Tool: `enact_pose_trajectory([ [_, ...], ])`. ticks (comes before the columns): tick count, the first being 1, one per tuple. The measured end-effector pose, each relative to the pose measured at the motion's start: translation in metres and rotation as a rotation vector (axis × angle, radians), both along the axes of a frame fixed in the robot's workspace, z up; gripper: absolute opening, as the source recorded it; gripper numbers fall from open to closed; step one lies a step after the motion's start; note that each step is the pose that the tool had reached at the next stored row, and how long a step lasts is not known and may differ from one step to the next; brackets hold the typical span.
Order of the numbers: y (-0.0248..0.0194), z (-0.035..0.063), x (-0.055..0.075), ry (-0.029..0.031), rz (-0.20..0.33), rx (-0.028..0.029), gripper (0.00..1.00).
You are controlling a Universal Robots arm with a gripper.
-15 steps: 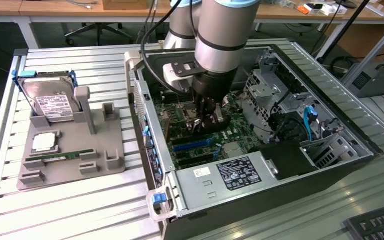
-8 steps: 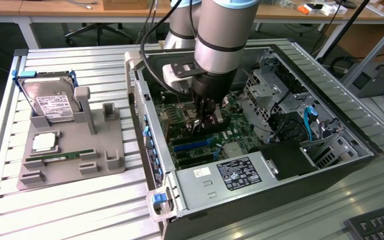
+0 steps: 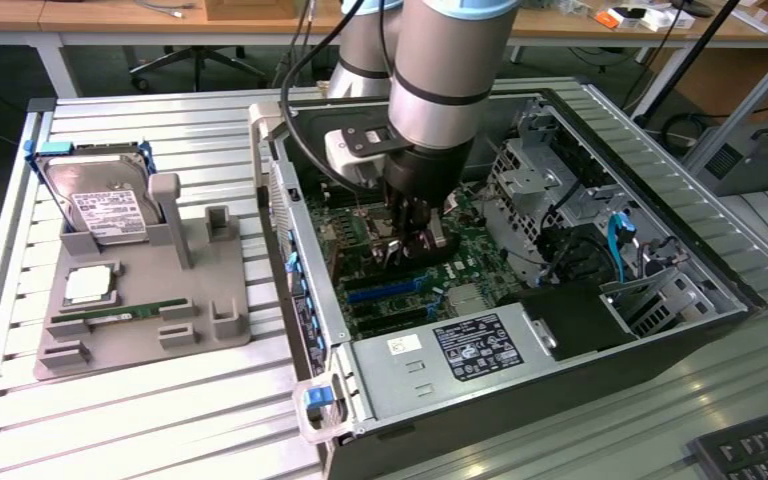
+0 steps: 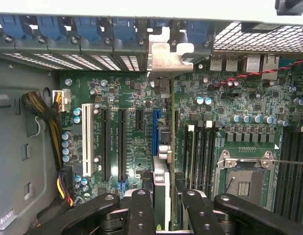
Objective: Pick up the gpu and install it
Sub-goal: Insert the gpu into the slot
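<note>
Fingers [image 4: 141, 210] of the gripper [image 4: 163, 215] clamp the gpu [image 4: 163, 161], seen edge-on in the wrist view, upright between them. Its long axis runs away from the claw toward the silver bracket [image 4: 166, 56] at the case's rear wall, along the blue slot [image 4: 155, 132] on the motherboard [image 4: 127, 98]. Whether its edge meets the slot is hidden. From outside, the arm [image 3: 438, 80] blocks the card.
</note>
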State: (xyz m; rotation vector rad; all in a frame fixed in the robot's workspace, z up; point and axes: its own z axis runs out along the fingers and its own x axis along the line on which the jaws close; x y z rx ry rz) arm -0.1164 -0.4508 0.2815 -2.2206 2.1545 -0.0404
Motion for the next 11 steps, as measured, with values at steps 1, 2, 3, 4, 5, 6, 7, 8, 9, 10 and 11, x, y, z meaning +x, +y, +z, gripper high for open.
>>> enact_pose_trajectory([
  [1, -0.0002, -0.0004, 0.0000, 0.0000, 0.000, 0.0000, 0.27],
  [2, -0.0006, -0.0007, 0.0000, -0.0001, 0.000, 0.0001, 0.27],
  [3, -0.0017, -0.0008, 0.0000, 0.0000, 0.000, -0.0001, 0.27],
  [4, -0.0030, -0.0008, 0.0000, 0.0000, 0.000, -0.0005, 0.27],
  [5, -0.0041, -0.0008, 0.0000, 0.0000, 0.000, -0.0020, 0.27],
  [6, -0.0046, -0.0009, 0.0000, 0.0000, 0.000, -0.0059, 0.27],
  [7, -0.0047, -0.0011, 0.0001, 0.0001, 0.000, -0.0091, 0.27],
  [8, -0.0047, -0.0013, 0.0000, 0.0000, 0.000, -0.0122, 0.27],
  [9, -0.0047, -0.0018, -0.0002, 0.0000, 0.000, -0.0154, 0.27],
  [10, -0.0047, -0.0023, -0.0003, 0.0000, -0.001, -0.0187, 0.27],
  [11, -0.0047, -0.0027, -0.0005, 0.0000, -0.001, -0.0220, 0.27],
])
